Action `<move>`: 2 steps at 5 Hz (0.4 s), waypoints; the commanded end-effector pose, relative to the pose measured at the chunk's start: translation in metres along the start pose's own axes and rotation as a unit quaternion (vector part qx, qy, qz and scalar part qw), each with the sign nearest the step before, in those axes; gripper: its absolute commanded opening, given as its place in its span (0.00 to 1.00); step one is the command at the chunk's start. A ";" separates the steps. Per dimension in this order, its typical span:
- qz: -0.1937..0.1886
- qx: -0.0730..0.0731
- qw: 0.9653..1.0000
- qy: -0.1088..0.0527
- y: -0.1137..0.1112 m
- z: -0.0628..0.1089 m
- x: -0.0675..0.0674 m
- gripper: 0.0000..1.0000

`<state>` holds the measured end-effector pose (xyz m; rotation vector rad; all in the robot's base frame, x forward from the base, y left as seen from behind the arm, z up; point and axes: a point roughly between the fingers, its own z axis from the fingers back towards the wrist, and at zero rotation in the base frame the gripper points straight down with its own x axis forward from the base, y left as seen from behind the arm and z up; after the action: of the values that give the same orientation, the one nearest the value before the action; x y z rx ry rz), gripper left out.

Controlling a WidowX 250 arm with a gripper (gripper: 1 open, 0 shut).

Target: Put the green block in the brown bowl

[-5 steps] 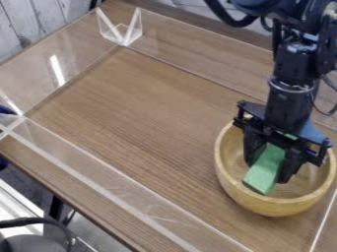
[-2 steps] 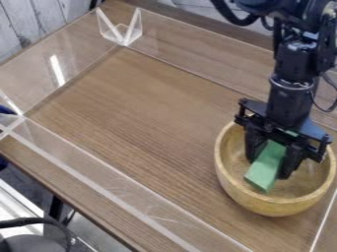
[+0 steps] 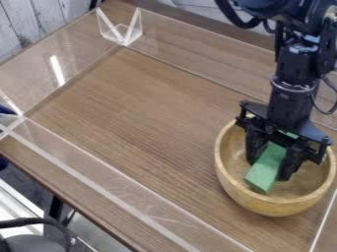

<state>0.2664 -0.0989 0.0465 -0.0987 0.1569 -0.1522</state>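
- The brown bowl (image 3: 274, 202) sits at the 4 o'clock corner of the wooden table (image 3: 145, 108), close to the table's near-right edge.
- The green block (image 3: 269, 168) lies inside the bowl, tilted, its lower end toward 7 o'clock on the bowl's floor and its upper end rising toward 1 o'clock.
- The gripper (image 3: 281, 150) points almost straight down into the bowl from the black arm (image 3: 295, 69), which comes in from 1 o'clock.
- Its jaws stand partly spread, one on each side of the block's upper end; whether they press on the block or merely flank it cannot be told.
- Clear plastic walls (image 3: 79, 167) edge the table, and a folded clear piece (image 3: 118, 27) stands at 11 o'clock.
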 end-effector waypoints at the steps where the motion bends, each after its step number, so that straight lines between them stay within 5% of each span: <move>1: 0.001 -0.005 1.000 -0.030 -0.001 0.015 0.013 0.00; 2: 0.001 -0.005 1.000 -0.029 0.000 0.013 0.015 0.00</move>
<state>0.2694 -0.0995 0.0423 -0.0985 0.1659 -0.1523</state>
